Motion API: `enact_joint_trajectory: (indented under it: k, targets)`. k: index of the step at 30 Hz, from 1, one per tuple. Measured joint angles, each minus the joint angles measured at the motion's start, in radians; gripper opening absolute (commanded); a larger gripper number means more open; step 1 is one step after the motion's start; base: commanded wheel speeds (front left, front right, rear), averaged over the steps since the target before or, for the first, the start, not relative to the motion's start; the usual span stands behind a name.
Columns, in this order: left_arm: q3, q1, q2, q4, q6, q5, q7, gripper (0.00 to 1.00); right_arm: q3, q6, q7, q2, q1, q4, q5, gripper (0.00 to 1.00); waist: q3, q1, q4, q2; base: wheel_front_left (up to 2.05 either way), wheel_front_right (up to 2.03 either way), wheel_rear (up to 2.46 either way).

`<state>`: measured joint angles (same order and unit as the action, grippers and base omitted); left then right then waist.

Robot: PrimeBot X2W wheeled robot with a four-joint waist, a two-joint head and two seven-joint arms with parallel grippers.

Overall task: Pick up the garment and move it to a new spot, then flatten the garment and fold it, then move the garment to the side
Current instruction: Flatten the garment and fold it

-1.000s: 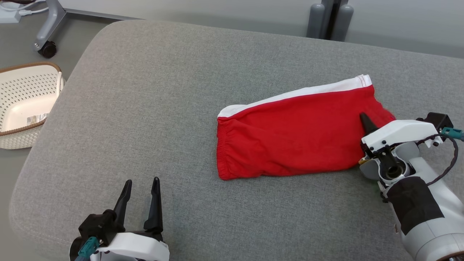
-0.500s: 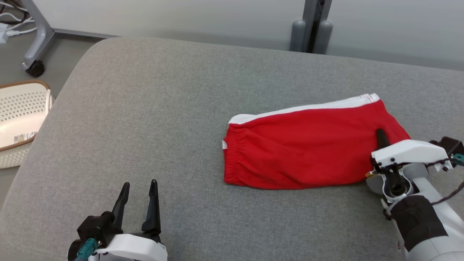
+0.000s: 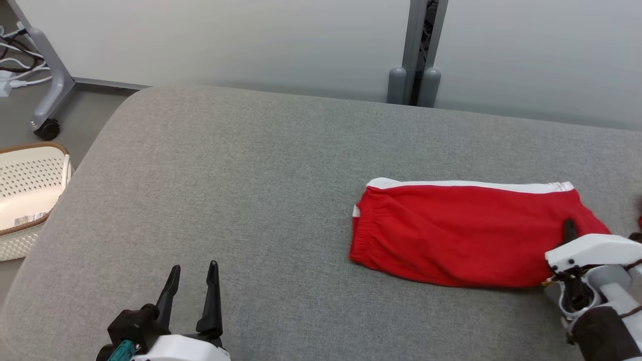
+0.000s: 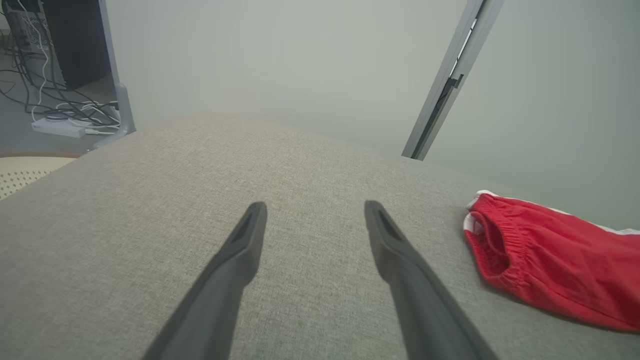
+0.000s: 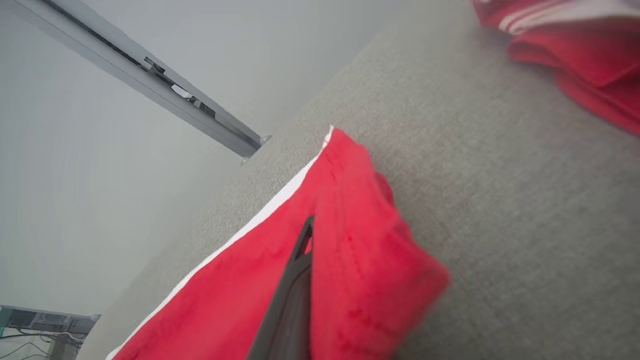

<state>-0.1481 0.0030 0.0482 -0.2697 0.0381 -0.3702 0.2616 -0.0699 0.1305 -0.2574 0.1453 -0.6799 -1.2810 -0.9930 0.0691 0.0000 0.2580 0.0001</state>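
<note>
Currently the red shorts lie flat on the right half of the grey cushion, with the white stripe along the far edge and the waistband toward the middle. The right gripper is closed tight, pinching the shorts' right end; the cloth bunches up beside its fingers. The left gripper is at the near left, spread wide, holding nothing, well apart from the shorts. A white basket sits on the floor left of the cushion. Another red cloth lies nearby, not touching the shorts.
</note>
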Motion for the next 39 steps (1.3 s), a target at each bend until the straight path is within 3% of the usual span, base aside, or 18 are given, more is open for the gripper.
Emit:
enact_joint_trajectory:
  k: [4, 13, 20, 23, 31, 39]
  targets:
    - [0.008, 0.013, 0.001, 0.001, 0.003, -0.001, 0.0, 1.0, 0.012, 0.0, -0.003, 0.026, 0.002, 0.027, 0.101, 0.0, -0.014, 0.0, 0.01, 0.0, 0.0, 0.0, 0.0]
    - [0.003, 0.017, 0.0, -0.001, 0.003, -0.001, 0.0, 1.0, 0.02, 0.0, -0.004, -0.052, 0.032, 0.193, 0.34, 0.0, -0.039, 0.0, 0.042, 0.0, 0.0, 0.0, 0.0]
    - [0.005, 0.033, 0.001, -0.003, 0.004, -0.001, 0.0, 1.0, -0.035, 0.0, -0.004, -0.09, 0.062, 0.268, 0.451, 0.0, -0.045, 0.0, 0.066, 0.0, 0.0, 0.0, 0.0]
    - [0.004, 0.033, 0.001, -0.004, 0.003, -0.001, 0.0, 1.0, -0.072, 0.0, -0.006, -0.094, 0.079, 0.284, 0.457, 0.0, -0.045, 0.0, 0.08, 0.0, 0.0, 0.0, 0.0]
    - [-0.009, 0.032, 0.001, -0.008, 0.004, -0.006, 0.0, 1.0, -0.301, 0.0, 0.001, -0.098, 0.122, 0.333, 0.295, 0.0, -0.031, 0.0, 0.126, 0.0, 0.0, 0.0, 0.0]
    - [-0.021, 0.032, 0.001, -0.009, 0.008, -0.013, 0.0, 1.0, -0.416, 0.0, 0.0, -0.097, 0.128, 0.335, 0.207, 0.0, -0.012, 0.0, 0.155, 0.0, 0.0, 0.0, 0.0]
